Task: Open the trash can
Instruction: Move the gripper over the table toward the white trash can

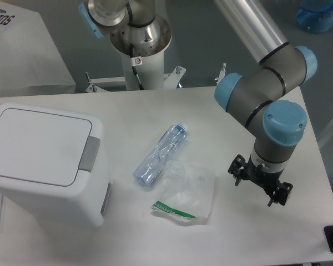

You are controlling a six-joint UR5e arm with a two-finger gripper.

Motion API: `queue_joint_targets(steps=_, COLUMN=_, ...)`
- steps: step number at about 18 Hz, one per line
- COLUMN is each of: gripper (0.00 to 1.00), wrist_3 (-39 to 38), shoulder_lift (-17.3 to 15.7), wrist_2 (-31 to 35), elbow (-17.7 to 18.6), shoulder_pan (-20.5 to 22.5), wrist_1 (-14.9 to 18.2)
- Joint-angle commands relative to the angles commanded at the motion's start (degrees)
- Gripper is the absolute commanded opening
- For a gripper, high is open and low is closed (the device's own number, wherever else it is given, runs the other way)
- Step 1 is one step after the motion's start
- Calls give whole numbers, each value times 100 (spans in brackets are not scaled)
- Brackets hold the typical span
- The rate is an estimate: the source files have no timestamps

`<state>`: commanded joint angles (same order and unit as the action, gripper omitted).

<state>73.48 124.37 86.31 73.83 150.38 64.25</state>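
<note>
The gripper (260, 187) hangs over the right part of the table (255, 233), pointing down, fingers spread wide with nothing between them. To its left, near but apart, lies a clear bag (184, 194) with a green strip along its lower edge. Just beyond it a crushed bottle (160, 155) lies slantwise, cap toward the far side, touching or overlapping the bag's corner. Well apart, at the table's left edge, stands the bin (44, 166), lid (36, 145) flat and closed, grey tab (89, 154) facing the bottle
</note>
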Motion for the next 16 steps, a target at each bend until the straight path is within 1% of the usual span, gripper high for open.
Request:
queue_joint_targets(steps=3, gripper=100, wrist_3=-52, shoulder_lift=-26, wrist_2=-9, elbow=17, shoulder_pan=-9, wrist_1=0)
queue_joint_targets(steps=5, gripper=100, wrist_3=-297, shoulder_lift=-53, wrist_2=-9, elbow=26, shoulder_pan=-44, wrist_1=-9)
queue_joint_targets(steps=7, gripper=100, wrist_3=-500, shoulder_lift=-53, wrist_2=-26, elbow=35, shoulder_pan=-105, wrist_1=-122)
queue_joint_targets(steps=10, gripper=100, wrist_3=-518, shoulder_lift=-114, wrist_2=-175, elbow=105, shoulder_pan=-176, wrist_1=-123)
queue_joint_targets(steps=11, gripper=100, wrist_3=-553, shoulder_lift=-184, wrist_2=-245, elbow=132, shoulder_pan=-211, wrist_1=-123)
queue_joint_targets(steps=13, gripper=100, wrist_3=-868, shoulder_lift=-246, wrist_2=-421, elbow=149, shoulder_pan=-229, wrist_1=-97)
queue_joint_targets(steps=16, gripper=100, wrist_3=-1413, shoulder_lift=-474, wrist_2=-965, elbow=316, shoulder_pan=-299, wrist_1=-114)
